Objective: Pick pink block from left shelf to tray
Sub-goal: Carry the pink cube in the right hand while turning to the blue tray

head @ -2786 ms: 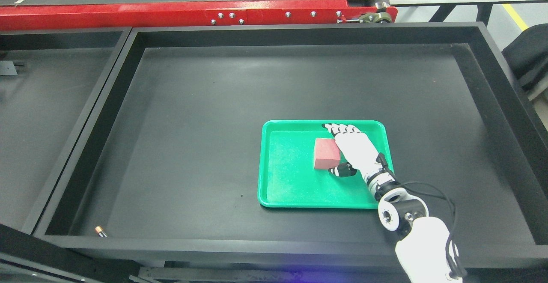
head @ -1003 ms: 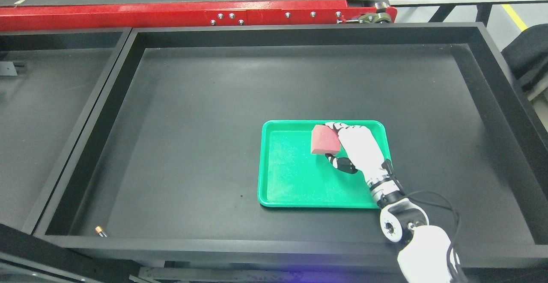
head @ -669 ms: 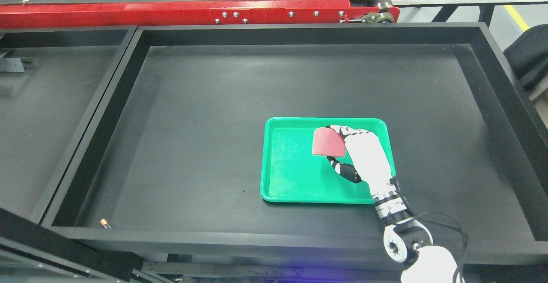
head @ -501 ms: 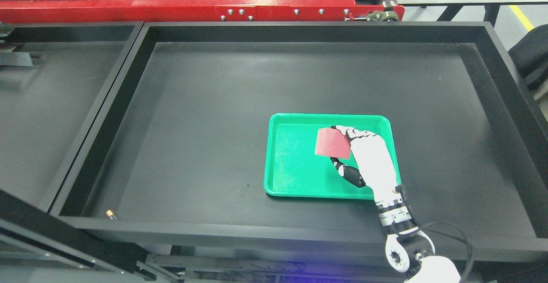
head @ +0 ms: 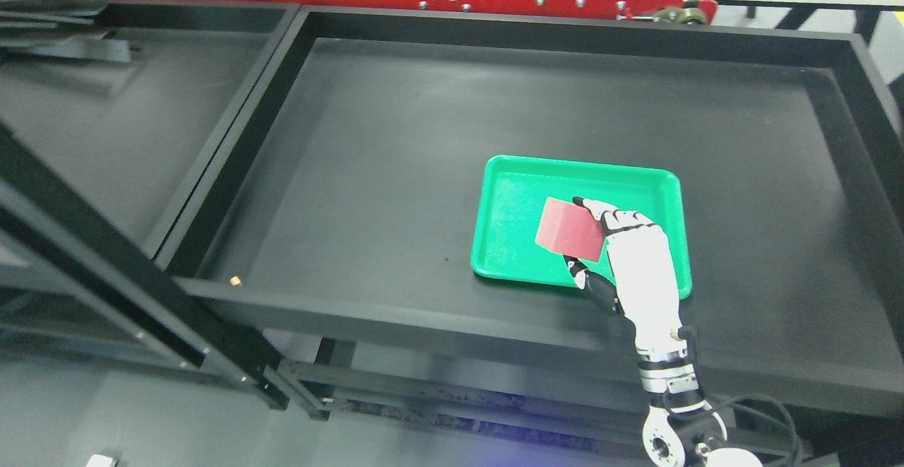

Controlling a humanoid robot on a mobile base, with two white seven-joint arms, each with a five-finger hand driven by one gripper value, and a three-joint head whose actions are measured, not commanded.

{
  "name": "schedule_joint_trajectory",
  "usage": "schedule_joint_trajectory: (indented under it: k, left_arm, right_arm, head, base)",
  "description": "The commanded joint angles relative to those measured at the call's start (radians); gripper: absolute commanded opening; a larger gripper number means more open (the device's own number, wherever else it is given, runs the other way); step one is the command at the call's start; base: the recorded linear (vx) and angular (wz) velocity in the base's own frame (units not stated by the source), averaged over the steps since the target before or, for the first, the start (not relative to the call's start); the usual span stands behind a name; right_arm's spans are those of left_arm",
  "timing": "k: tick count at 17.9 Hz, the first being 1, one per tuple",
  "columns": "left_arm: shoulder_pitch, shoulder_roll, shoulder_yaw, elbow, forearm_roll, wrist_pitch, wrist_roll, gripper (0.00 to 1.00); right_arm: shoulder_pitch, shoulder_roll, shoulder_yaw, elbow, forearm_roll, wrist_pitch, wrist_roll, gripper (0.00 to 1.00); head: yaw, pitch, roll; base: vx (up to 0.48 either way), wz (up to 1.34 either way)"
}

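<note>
Fingers (head: 613,217) of the right hand (head: 635,258) wrap the far side of the pink block (head: 569,229), with the thumb (head: 597,289) under its near side, so the block is pinched and appears lifted above the middle of the green tray (head: 508,191). The hold looks shallow, at the block's right side only, and the block sits tilted; it could rotate out of the pinch and drop. Falling here it would probably land in the tray or clip its near rim and bounce onto the black shelf (head: 367,170). The left hand is not visible.
</note>
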Motion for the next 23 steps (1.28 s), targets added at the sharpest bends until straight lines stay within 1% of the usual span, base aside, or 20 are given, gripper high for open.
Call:
schedule_joint_trajectory:
  k: [1, 10, 23]
  left_arm:
    - [-0.029, 0.017, 0.000, -0.017, 0.000, 0.000, 0.000, 1.00]
    - [-0.031, 0.017, 0.000, -0.017, 0.000, 0.000, 0.000, 1.00]
    - [-0.031, 0.017, 0.000, -0.017, 0.000, 0.000, 0.000, 1.00]
  right_arm:
    - [0.012, -0.018, -0.005, -0.067, -0.024, -0.001, -0.024, 0.03]
    - [0.018, -0.018, -0.006, -0.067, -0.030, 0.000, -0.024, 0.03]
    - [0.018, -0.018, -0.008, -0.067, -0.030, 0.002, -0.025, 0.03]
  head:
    - [0.0000, 0.000, 0.000]
    - [0.0000, 0.000, 0.000]
    - [0.0000, 0.000, 0.000]
  base:
    - [-0.139, 0.28]
    - [-0.147, 0.61]
    - [-0.203, 0.72]
